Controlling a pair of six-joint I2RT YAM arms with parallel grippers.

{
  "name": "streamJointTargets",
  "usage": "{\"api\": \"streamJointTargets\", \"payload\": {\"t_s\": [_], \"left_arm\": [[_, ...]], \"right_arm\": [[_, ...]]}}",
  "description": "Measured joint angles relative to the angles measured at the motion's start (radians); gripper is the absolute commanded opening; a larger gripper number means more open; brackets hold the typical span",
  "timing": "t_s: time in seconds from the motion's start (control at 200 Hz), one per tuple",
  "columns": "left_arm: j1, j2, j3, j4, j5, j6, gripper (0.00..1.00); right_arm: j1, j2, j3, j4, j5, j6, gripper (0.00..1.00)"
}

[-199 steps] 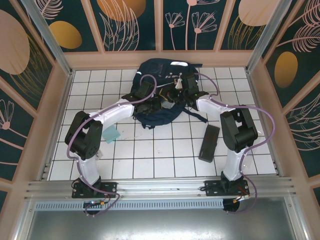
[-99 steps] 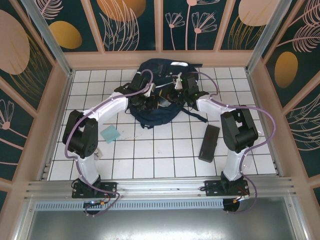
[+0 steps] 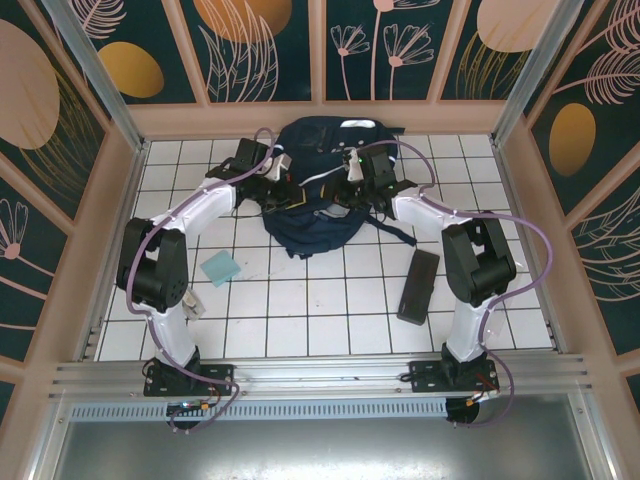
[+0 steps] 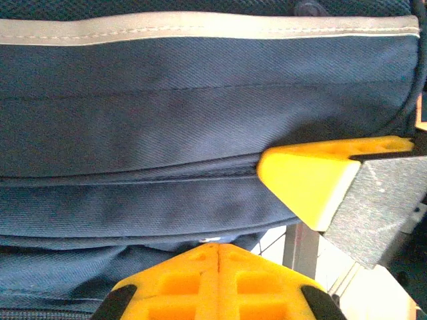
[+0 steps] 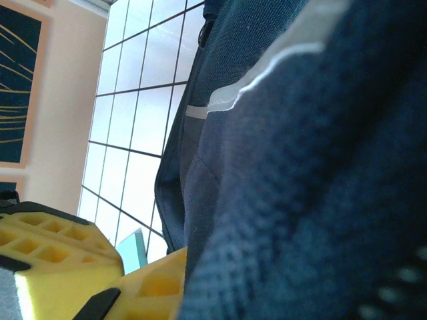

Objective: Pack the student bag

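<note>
The left gripper (image 4: pixel 219 250) is closed, its two yellow pads meeting at the side of the student bag (image 3: pixel 320 215); no fabric shows between them. The right gripper (image 5: pixel 123 263) is pressed against the bag's navy cloth, and whether it grips a fold cannot be told. The bag lies flat at the far end of the tiled table (image 3: pixel 300 310), its top near the back wall (image 3: pixel 320 118), with one gripper at each side of its upper part. The step in hand is judged to be opening the bag. To do it well, reopen the left jaws, seat them on the dark seam line (image 4: pixel 133 167) below the white stripe (image 4: pixel 200 28), and pull along the seam, not upward, while the other arm anchors the cloth. Soft fabric is likely to bunch, so keep tension low. The wall leaves little room behind the bag. Open tiles lie on the near side, where a teal flat item (image 3: pixel 218 268) and a dark case (image 3: pixel 418 285) rest well apart. Draw the bag that way if it creeps.
</note>
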Motion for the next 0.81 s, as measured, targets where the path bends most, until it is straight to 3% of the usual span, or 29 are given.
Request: {"api": "streamJointTargets", "payload": {"t_s": [0.135, 0.31, 0.49, 0.62, 0.806], "left_arm": [[-0.010, -0.002, -0.002, -0.008, -0.016, 0.011, 0.00], [-0.012, -0.093, -0.114, 0.015, -0.119, 0.043, 0.43], [-0.017, -0.192, -0.232, 0.101, -0.234, 0.081, 0.46], [-0.042, -0.211, -0.235, 0.164, -0.332, 0.157, 0.55], [-0.132, -0.217, -0.175, 0.189, -0.460, 0.331, 0.56]], "right_arm": [[-0.002, -0.001, -0.002, -0.003, 0.002, 0.002, 0.00], [-0.015, -0.001, 0.010, -0.014, -0.029, 0.042, 0.00], [-0.074, -0.001, 0.026, 0.012, -0.158, 0.177, 0.00], [-0.122, -0.001, 0.077, -0.013, -0.241, 0.240, 0.00], [-0.144, -0.001, 0.198, -0.076, -0.298, 0.241, 0.00]]}}
